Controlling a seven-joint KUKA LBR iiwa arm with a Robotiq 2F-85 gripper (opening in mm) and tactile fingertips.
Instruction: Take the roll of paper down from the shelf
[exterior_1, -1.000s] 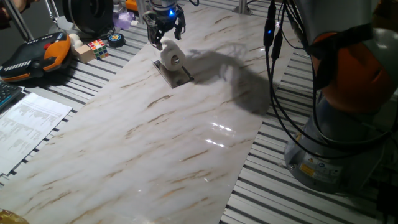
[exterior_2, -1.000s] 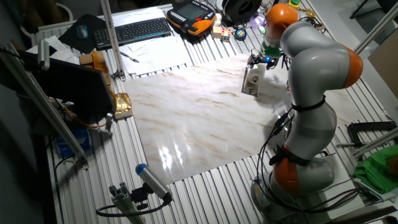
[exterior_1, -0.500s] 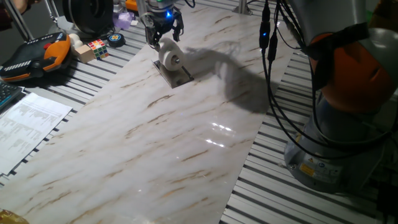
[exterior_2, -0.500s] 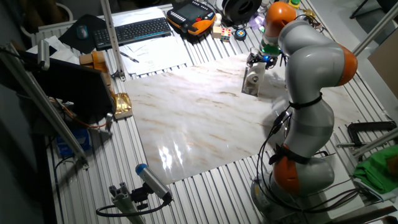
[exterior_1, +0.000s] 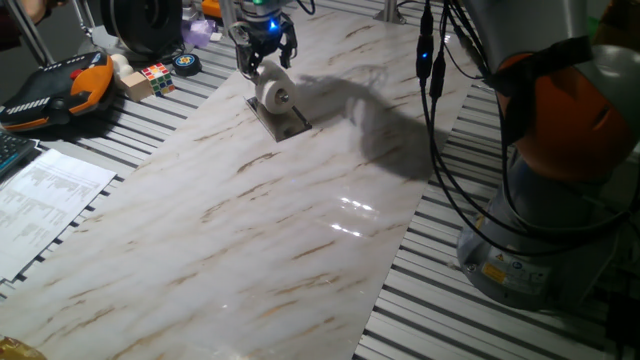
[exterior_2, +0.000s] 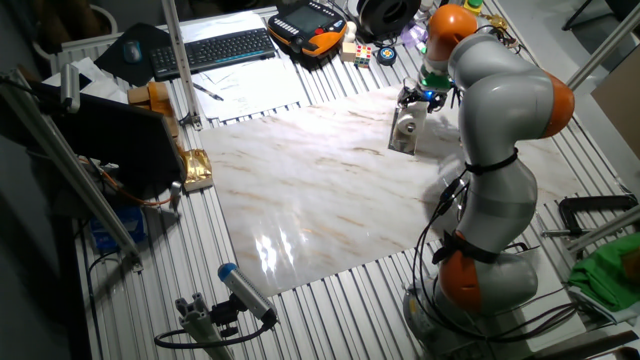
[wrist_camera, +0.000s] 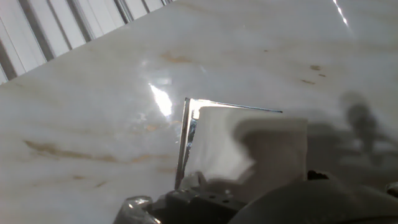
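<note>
The white roll of paper (exterior_1: 273, 92) lies on its side on the small dark shelf (exterior_1: 284, 122) at the far end of the marble tabletop, its core hole facing the camera. My gripper (exterior_1: 266, 68) hangs right over the roll's far end with its fingers spread, open, close to the paper. In the other fixed view the roll (exterior_2: 407, 124) sits on the shelf (exterior_2: 401, 143) under the gripper (exterior_2: 419, 99). In the hand view the roll (wrist_camera: 273, 152) is a blurred white shape on the shiny shelf plate (wrist_camera: 205, 134).
A Rubik's cube (exterior_1: 157, 76), a tape roll (exterior_1: 187, 64) and an orange-black pendant (exterior_1: 60, 88) lie left of the shelf. Printed paper sheets (exterior_1: 40, 200) lie at the left edge. The arm's base (exterior_1: 540, 220) stands on the right. A keyboard (exterior_2: 215, 48) is at the back.
My gripper has dropped slightly closer to the roll over the last second. The roll has shifted slightly and the shelf has not moved.
</note>
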